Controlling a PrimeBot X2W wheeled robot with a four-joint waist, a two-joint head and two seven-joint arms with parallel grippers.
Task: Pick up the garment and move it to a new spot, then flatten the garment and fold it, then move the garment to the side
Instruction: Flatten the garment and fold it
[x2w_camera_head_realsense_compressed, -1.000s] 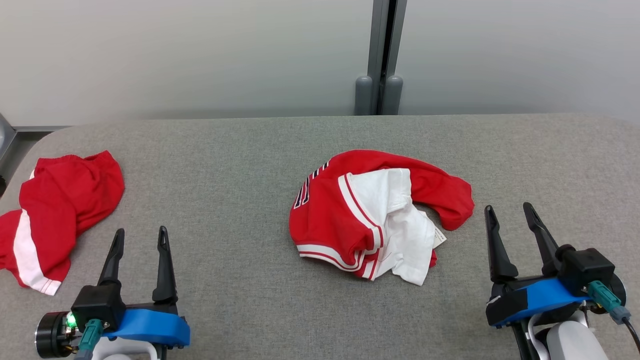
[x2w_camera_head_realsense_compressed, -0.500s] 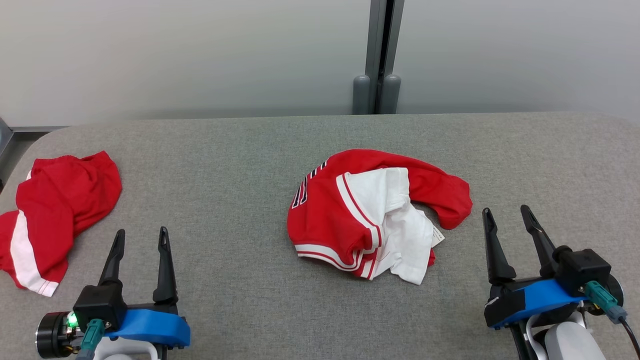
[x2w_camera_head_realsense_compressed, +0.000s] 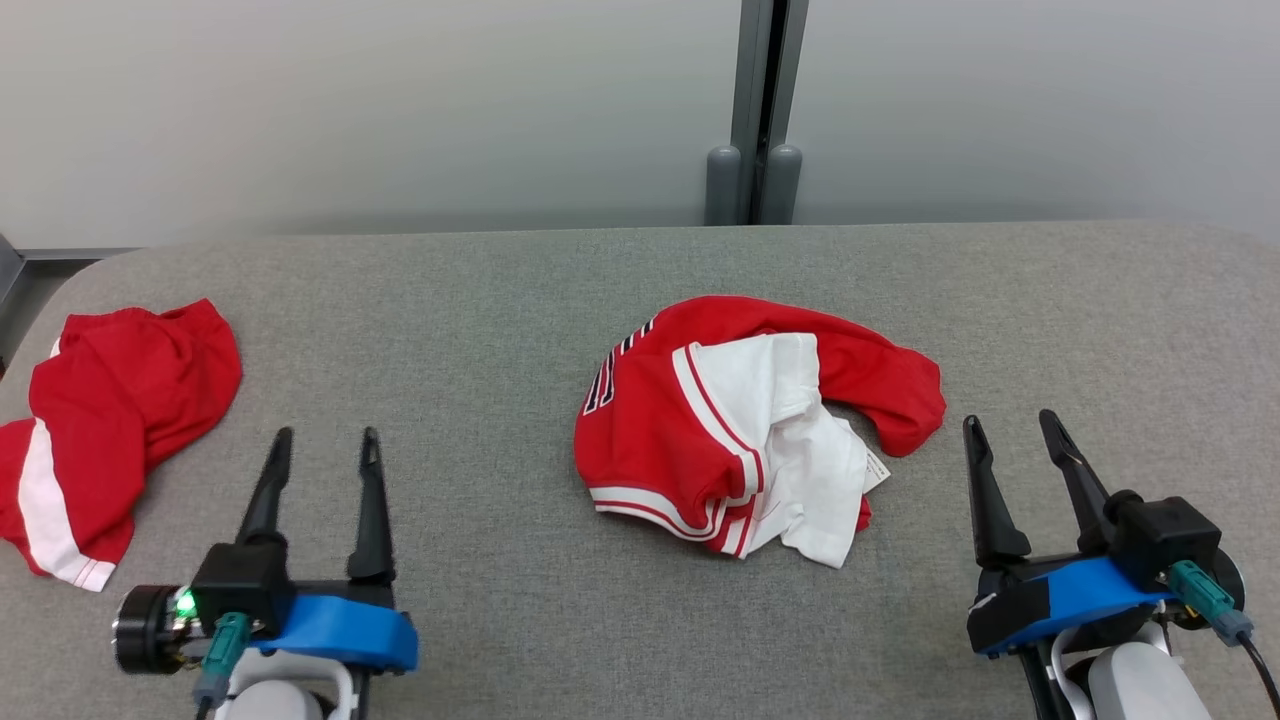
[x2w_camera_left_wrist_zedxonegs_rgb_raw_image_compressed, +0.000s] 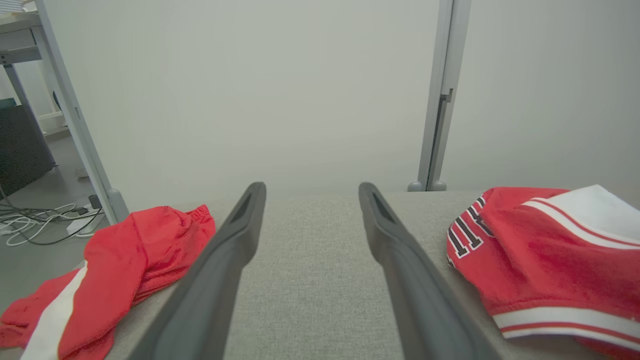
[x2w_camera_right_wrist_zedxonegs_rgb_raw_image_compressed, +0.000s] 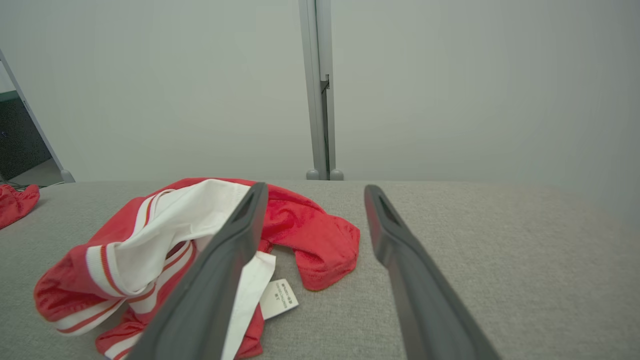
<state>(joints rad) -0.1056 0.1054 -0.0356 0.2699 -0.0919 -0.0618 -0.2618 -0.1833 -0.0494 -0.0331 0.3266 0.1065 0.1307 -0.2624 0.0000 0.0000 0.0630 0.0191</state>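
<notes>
- The garment (x2w_camera_head_realsense_compressed: 720, 430) lies in a crumpled heap near the middle of the grey fabric-covered surface (x2w_camera_head_realsense_compressed: 480, 290). Its outside is red, a white inner face is turned up, and striped trim runs along its near edge.
- The left end effector (x2w_camera_head_realsense_compressed: 327, 433) is at the near left of the surface. Its two dark fingers are spread wide with nothing between them. It sits between the garment and a second red cloth (x2w_camera_head_realsense_compressed: 120, 400), well apart from both.
- That second red cloth has a white stripe and lies bunched at the surface's left edge.
- The right end effector (x2w_camera_head_realsense_compressed: 1008, 418) is at the near right, also spread wide and empty. It is just right of the garment's red fold and not touching it.
- The head view gives the whole layout from above, with both end effectors, both cloths, and the pale wall panels joined by a grey post (x2w_camera_head_realsense_compressed: 757, 100) behind the surface.
- The left wrist view looks side-on at the black-and-white block lettering (x2w_camera_left_wrist_zedxonegs_rgb_raw_image_compressed: 467, 232) on the garment's left flank.
- Past the surface's left edge, that view also takes in the floor with loose white cables (x2w_camera_left_wrist_zedxonegs_rgb_raw_image_compressed: 35, 220) and a slanting grey frame leg (x2w_camera_left_wrist_zedxonegs_rgb_raw_image_compressed: 75, 115).
- The right wrist view shows a small white care label (x2w_camera_right_wrist_zedxonegs_rgb_raw_image_compressed: 280, 298) lying on the surface against the garment's white part, its print too small to read.
- In that view one finger of the right end effector crosses in front of the garment.
</notes>
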